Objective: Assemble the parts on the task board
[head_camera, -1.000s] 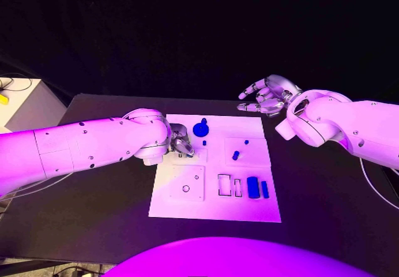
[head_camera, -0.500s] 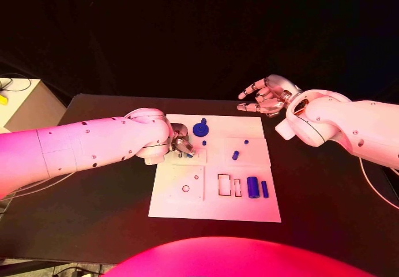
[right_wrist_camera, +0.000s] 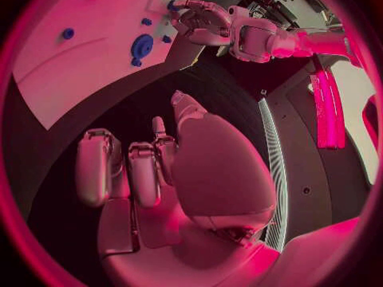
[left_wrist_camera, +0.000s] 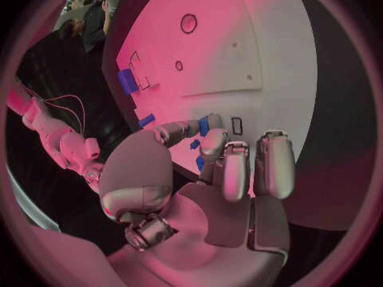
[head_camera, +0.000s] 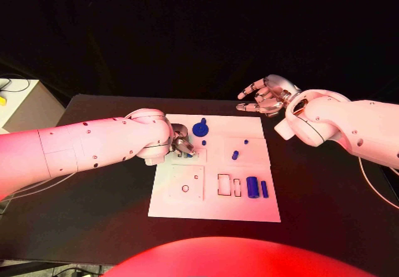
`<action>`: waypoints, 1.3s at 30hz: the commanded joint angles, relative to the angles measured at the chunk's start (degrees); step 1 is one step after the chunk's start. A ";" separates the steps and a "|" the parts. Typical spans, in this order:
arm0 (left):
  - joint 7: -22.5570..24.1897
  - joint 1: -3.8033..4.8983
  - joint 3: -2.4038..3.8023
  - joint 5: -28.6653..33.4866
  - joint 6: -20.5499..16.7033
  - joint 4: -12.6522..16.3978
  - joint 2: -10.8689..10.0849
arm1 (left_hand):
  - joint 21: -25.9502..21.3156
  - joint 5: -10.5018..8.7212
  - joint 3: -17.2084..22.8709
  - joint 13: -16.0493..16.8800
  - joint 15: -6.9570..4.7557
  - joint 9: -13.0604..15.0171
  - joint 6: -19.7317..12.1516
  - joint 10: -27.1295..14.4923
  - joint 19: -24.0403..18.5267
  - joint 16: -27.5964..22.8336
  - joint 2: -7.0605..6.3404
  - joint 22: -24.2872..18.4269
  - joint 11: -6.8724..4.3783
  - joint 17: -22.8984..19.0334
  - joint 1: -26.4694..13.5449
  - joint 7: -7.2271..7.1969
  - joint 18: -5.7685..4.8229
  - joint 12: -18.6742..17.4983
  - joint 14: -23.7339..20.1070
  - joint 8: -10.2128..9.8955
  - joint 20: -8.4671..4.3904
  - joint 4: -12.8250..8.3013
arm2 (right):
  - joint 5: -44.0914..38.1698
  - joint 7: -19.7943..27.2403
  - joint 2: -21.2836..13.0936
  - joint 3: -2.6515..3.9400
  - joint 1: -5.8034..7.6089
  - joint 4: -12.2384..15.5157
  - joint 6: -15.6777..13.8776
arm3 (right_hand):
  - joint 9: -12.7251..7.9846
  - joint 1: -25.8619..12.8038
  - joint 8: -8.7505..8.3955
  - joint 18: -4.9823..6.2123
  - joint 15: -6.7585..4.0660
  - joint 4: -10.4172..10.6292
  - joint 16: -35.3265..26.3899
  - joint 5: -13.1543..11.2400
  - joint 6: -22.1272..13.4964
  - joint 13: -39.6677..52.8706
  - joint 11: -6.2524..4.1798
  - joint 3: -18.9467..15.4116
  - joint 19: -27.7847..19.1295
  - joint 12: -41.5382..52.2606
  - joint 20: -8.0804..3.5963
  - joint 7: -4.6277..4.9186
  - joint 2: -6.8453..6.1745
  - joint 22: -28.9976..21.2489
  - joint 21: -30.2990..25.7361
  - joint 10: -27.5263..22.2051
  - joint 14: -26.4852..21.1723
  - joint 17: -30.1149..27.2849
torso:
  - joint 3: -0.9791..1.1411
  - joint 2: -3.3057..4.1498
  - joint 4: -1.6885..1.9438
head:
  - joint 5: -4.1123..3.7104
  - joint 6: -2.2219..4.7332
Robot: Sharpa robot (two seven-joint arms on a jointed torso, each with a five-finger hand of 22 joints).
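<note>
The white task board (head_camera: pixel 216 209) lies mid-table. My left hand (head_camera: pixel 180 144) is held above its upper left section, thumb and fingers pinching a small blue part (left_wrist_camera: pixel 205 125). My right hand (head_camera: pixel 266 95) hangs above the table's far edge, right of the board, fingers spread and holding nothing. On the board sit a round blue disc (head_camera: pixel 200 128), two small pegs (head_camera: pixel 203 142) (head_camera: pixel 246 141), an oblong piece (head_camera: pixel 235 154), a thick cylinder (head_camera: pixel 252 187) and a thin bar (head_camera: pixel 264 188). The right wrist view shows the disc (right_wrist_camera: pixel 142 46) and my left hand (right_wrist_camera: pixel 203 19).
Two rectangular slots (head_camera: pixel 224 184) lie left of the cylinder, and a small round hole (head_camera: pixel 185 188) is in the lower left section. A pale box (head_camera: pixel 21 107) stands off the table's left edge. Black tabletop (head_camera: pixel 332 190) surrounds the board.
</note>
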 commanded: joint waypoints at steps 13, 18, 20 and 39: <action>0.83 -0.04 0.02 0.67 -1.39 -0.05 0.45 | -0.22 -1.85 6.11 -0.03 -0.65 -0.25 1.02 0.67 0.52 0.19 0.28 -0.03 -0.23 15.09 -1.09 -1.86 -1.07 -0.07 6.06 -0.23 -0.07 -10.07 | -0.56 0.25 -0.12 0.01 -0.01 0.19 0.74 | 0.14 -0.53 0.35 0.72 0.27 0.09 -0.46 -0.26 -0.51 4.84 -0.14 0.55 -0.20 -0.30 0.15 -0.10 -0.01 7.11 -0.51 -0.35 4.29 9.04 | -0.03 -0.02 0.07 | -0.25 0.01; 0.85 -0.04 0.02 0.45 -1.85 -0.15 0.42 | -0.42 -2.43 2.84 -0.27 -0.80 -0.56 0.98 0.47 0.53 0.19 -0.12 -0.17 -0.37 15.09 -1.51 -2.13 -1.05 -0.34 6.06 -0.53 -0.19 -8.46 | -0.56 0.28 -0.12 0.01 -0.01 0.15 0.80 | 0.14 -0.53 0.35 0.72 0.27 0.09 -0.46 -0.26 -0.51 4.84 -0.14 0.55 -0.20 -0.30 0.15 -0.10 -0.01 7.11 -0.51 -0.35 4.29 9.04 | -0.03 -0.02 0.07 | -0.25 0.01; 0.84 -0.04 0.02 0.42 -1.78 -0.17 0.40 | -0.44 -2.45 2.15 -0.25 -0.83 -0.63 1.04 0.45 0.55 0.19 -0.27 -0.16 -0.42 15.09 -1.62 -2.17 -1.06 -0.35 6.06 -0.58 -0.22 -8.14 | -0.56 0.28 -0.12 0.01 -0.01 0.14 0.83 | 0.14 -0.53 0.35 0.72 0.27 0.09 -0.46 -0.26 -0.51 4.84 -0.14 0.55 -0.20 -0.30 0.15 -0.10 -0.01 7.11 -0.51 -0.35 4.29 9.04 | -0.03 -0.01 0.09 | -0.29 0.01; 0.75 -0.03 0.01 0.42 -1.05 -0.41 0.31 | -0.64 -2.61 -4.30 0.12 -1.02 -1.53 2.08 0.28 0.69 0.19 -2.01 -0.15 -0.62 15.09 -2.17 -2.45 -1.07 -0.22 6.06 -1.17 -0.44 -5.28 | -0.56 0.29 -0.27 0.01 -0.01 0.21 0.93 | 0.15 -0.58 0.37 0.76 0.26 0.10 -0.55 -0.27 -0.52 4.76 -0.14 0.57 -0.27 -0.39 0.14 -0.10 -0.02 7.01 -0.71 -0.42 4.24 8.89 | -0.05 -0.05 0.08 | -0.34 0.01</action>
